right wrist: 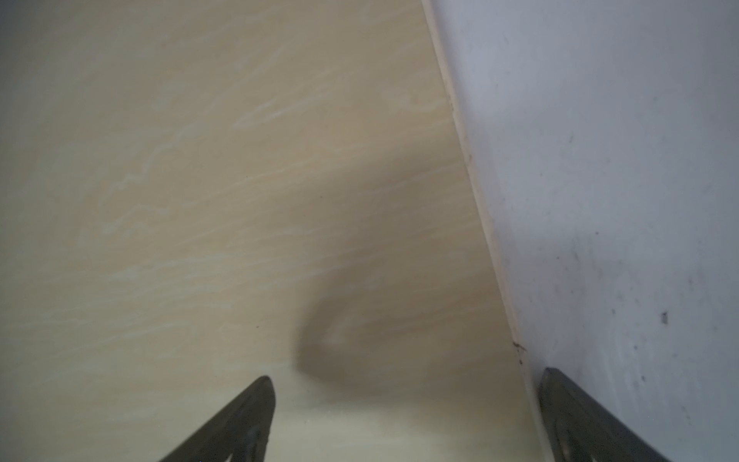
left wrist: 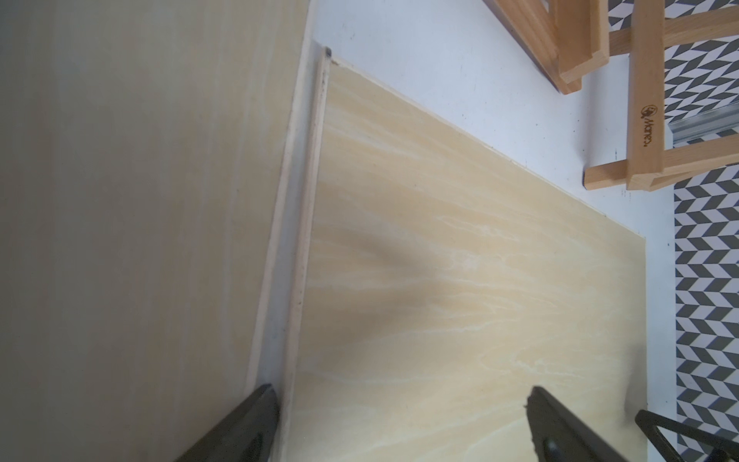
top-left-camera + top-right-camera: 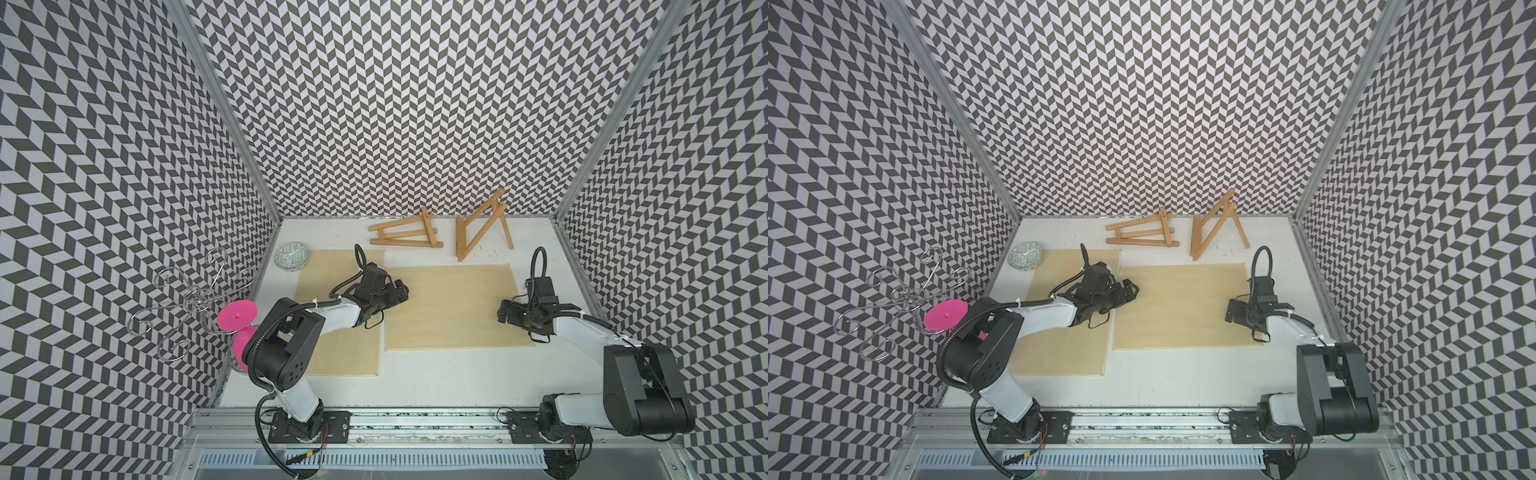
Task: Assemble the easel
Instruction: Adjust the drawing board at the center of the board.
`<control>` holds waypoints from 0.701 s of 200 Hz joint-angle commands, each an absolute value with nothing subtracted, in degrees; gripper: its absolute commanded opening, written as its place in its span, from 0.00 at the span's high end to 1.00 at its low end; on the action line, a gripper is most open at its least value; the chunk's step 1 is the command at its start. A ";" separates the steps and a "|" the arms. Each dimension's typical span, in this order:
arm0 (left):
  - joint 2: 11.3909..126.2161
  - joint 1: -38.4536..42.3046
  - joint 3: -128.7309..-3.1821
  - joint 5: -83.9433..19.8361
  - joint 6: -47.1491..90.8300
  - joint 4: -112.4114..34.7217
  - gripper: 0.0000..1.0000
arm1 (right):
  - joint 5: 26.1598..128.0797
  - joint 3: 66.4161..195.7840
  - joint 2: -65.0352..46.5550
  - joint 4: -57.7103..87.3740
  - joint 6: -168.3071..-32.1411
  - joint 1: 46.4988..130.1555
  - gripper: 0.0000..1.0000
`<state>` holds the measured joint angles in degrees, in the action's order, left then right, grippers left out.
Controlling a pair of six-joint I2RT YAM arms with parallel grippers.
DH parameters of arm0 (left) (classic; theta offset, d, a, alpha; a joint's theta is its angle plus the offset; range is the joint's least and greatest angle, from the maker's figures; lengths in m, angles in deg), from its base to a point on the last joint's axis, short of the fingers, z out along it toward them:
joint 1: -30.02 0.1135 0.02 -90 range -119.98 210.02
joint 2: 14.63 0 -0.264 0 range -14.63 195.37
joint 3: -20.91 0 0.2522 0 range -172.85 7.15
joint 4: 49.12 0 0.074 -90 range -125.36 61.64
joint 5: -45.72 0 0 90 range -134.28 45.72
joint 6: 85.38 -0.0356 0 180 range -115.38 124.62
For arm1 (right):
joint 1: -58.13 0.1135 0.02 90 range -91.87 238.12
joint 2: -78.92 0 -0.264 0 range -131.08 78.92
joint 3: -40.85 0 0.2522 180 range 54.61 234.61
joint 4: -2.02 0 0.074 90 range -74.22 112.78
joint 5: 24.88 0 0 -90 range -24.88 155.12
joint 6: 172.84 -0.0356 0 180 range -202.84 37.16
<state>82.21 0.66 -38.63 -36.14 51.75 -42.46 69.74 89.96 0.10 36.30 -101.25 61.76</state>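
Note:
Two wooden easels sit at the back of the white table in both top views. A folded easel (image 3: pixel 405 235) (image 3: pixel 1142 235) lies flat. To its right, an opened easel (image 3: pixel 482 226) (image 3: pixel 1217 226) stands tilted by the back wall. The left wrist view shows the opened one's branded bar (image 2: pixel 644 100) and the folded one's end (image 2: pixel 560 36). My left gripper (image 3: pixel 401 293) (image 3: pixel 1133 291) (image 2: pixel 402 396) hovers open over the gap between two boards, well short of the easels. At the right board's right edge my right gripper (image 3: pixel 505 311) (image 3: pixel 1232 311) (image 1: pixel 406 380) is open and holds nothing.
Two pale plywood boards lie on the table, a left one (image 3: pixel 332 349) and a right one (image 3: pixel 453 303). A patterned bowl (image 3: pixel 291 256) sits at the back left. A wire stand (image 3: pixel 195 295) with pink discs (image 3: pixel 237 316) stands by the left wall. Patterned walls enclose three sides.

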 commanded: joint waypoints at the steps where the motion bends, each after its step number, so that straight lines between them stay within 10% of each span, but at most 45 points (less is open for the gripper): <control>1: 82.94 -4.79 -41.32 -15.93 54.55 -44.99 0.04 | 94.81 90.28 -3.30 37.43 -104.13 66.85 0.01; 140: 77.14 -8.37 -38.97 -1.57 63.00 -58.66 0.04 | 110.37 90.82 -2.40 33.88 -100.52 66.21 0.00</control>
